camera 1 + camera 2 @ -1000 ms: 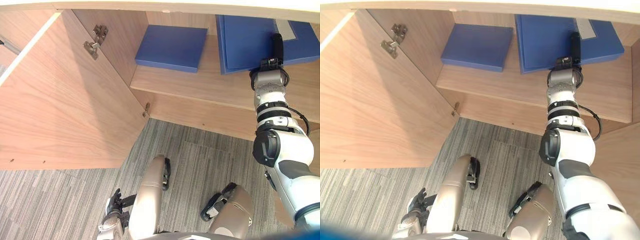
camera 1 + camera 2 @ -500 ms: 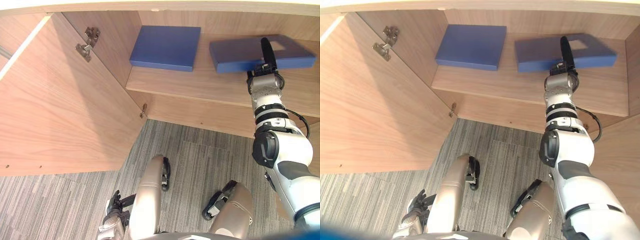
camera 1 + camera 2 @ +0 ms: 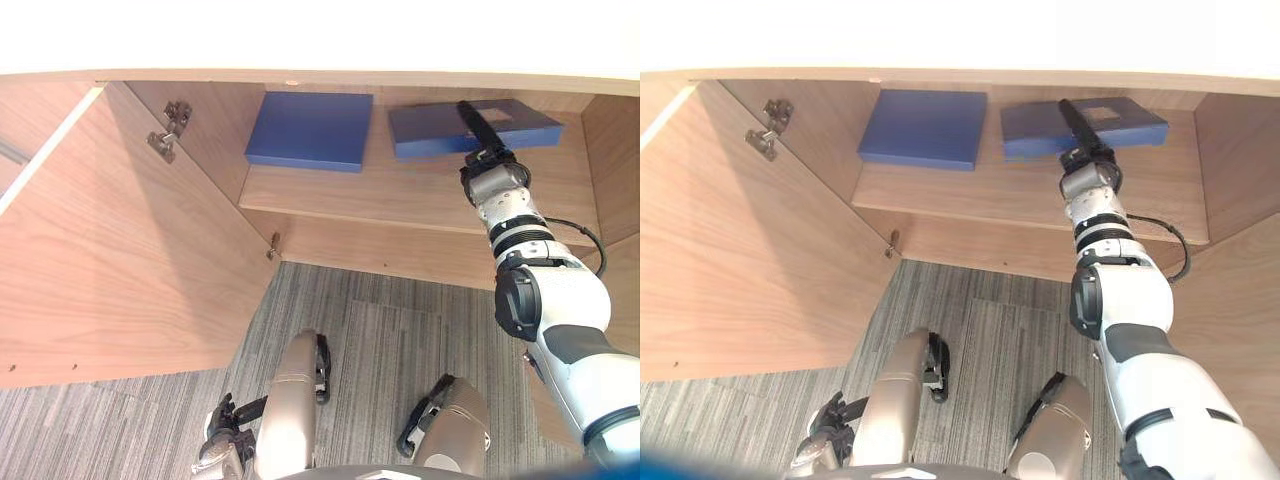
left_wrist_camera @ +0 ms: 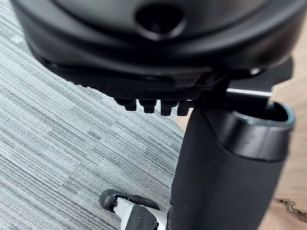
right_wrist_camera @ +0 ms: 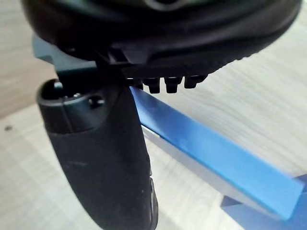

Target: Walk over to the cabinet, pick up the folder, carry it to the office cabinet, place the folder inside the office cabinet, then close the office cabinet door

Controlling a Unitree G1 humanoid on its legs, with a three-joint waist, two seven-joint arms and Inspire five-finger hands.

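Two blue folders are inside the open office cabinet. The right folder (image 3: 525, 125) is tilted, its front edge held up off the shelf, with a pale label on top, at a slight angle. My right hand (image 3: 474, 125) reaches in over its near left corner, thumb over the top and fingers beneath, still holding it. In the right wrist view the folder's blue edge (image 5: 216, 158) shows just past the straight thumb (image 5: 105, 163). The left folder (image 3: 310, 130) lies flat, apart from the hand. My left hand (image 3: 225, 425) hangs low by the floor, fingers relaxed.
The cabinet door (image 3: 110, 250) stands wide open at the left, with hinges (image 3: 168, 130) on the inner side wall. The cabinet's right wall (image 3: 610, 160) stands close to my right arm. Grey striped carpet (image 3: 380, 320) lies below.
The right folder has gone from tilted up in my right hand to lower over the shelf, still tilted. The hand still holds it. The camera has shifted.
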